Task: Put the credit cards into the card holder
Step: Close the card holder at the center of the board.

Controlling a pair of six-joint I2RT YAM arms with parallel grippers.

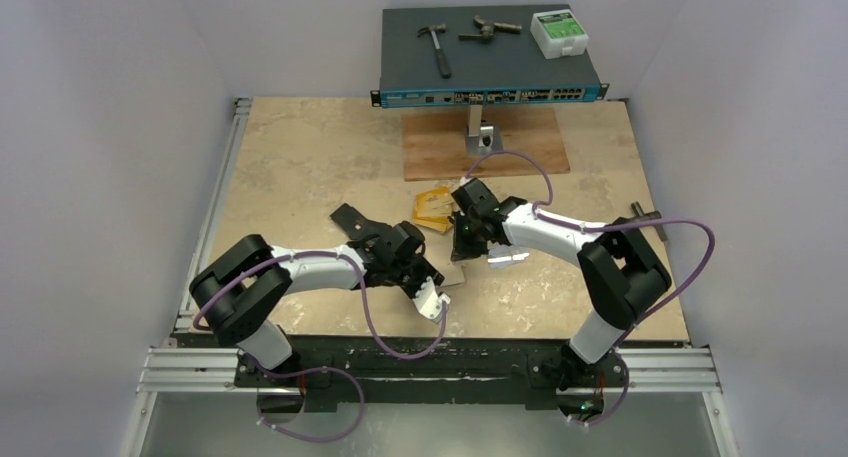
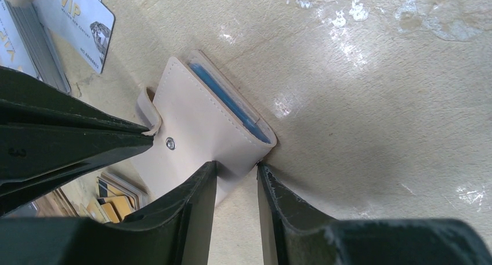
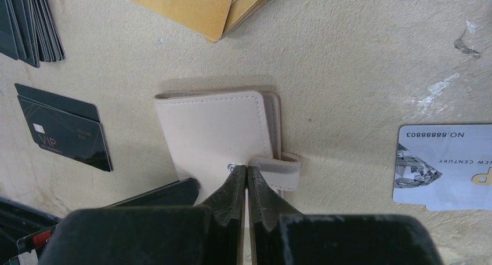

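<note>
In the right wrist view, the card holder (image 3: 212,134) lies shut and flat on the tabletop (image 3: 360,62), its snap tab (image 3: 277,169) wrapped round 1 long edge. Our right hand (image 3: 246,181) is clenched, tips pinching the end of the snap tab. It is set down on the holder at the snap, where the tab ends. Orange-gold credit cards (image 3: 191,7) lie overlapping just beyond the holder's far edge. Several silvery cards lie apart from the holder on its tab side.

In the left wrist view, our left hand (image 2: 237,175) straddles a corner of the holder on the side away from the tab. Its jaws are partly apart and both fingers (image 2: 200,201) seem to touch the holder. We cannot tell whether they pinch it or merely bracket it. A blue pocket edge (image 2: 229,100) shows at the holder's open end.

In the top view, both hands meet over the holder, which is nearly hidden beneath them.

We judge the holder light and soft. It will likely flex and skate on the smooth tabletop, so 1 hand should pin a cover while the other lifts the tab by its free loop. The cards look thin, stiff and slippery, and they lie flat. They are best taken by an overhanging edge.
</note>
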